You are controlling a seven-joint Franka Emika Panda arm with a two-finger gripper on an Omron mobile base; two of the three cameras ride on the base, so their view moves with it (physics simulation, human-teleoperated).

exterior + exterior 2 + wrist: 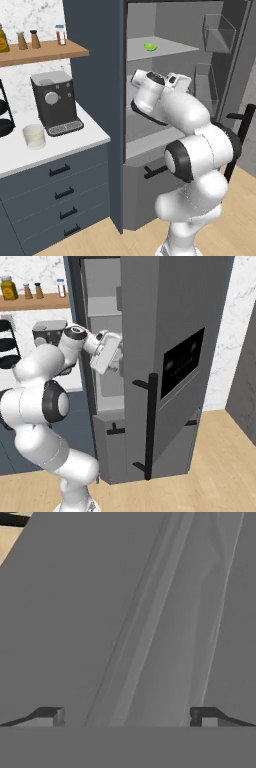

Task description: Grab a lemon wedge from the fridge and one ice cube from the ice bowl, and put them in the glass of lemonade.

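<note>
The fridge [95, 75] stands open. On its upper light grey shelf lies the small yellow-green lemon wedge [150, 47]. My gripper [127, 716] is open with nothing between its fingertips [51, 716], which stand wide apart. It faces the grey inner side of the open fridge door. In the right base view the gripper [118, 359] reaches into the fridge opening at mid height, below the wedge's shelf. The glass of lemonade [34, 136] stands on the white counter [75, 142] left of the fridge, in front of the coffee machine [54, 102]. The ice bowl is out of view.
The fridge door [175, 356] is swung open to the right, with a black bar handle [152, 426] and dispenser recess [184, 362]. Clear door bins [218, 32] hang on its inside. A wooden shelf [45, 52] with spice bottles sits above the counter, and drawers [60, 190] are below it.
</note>
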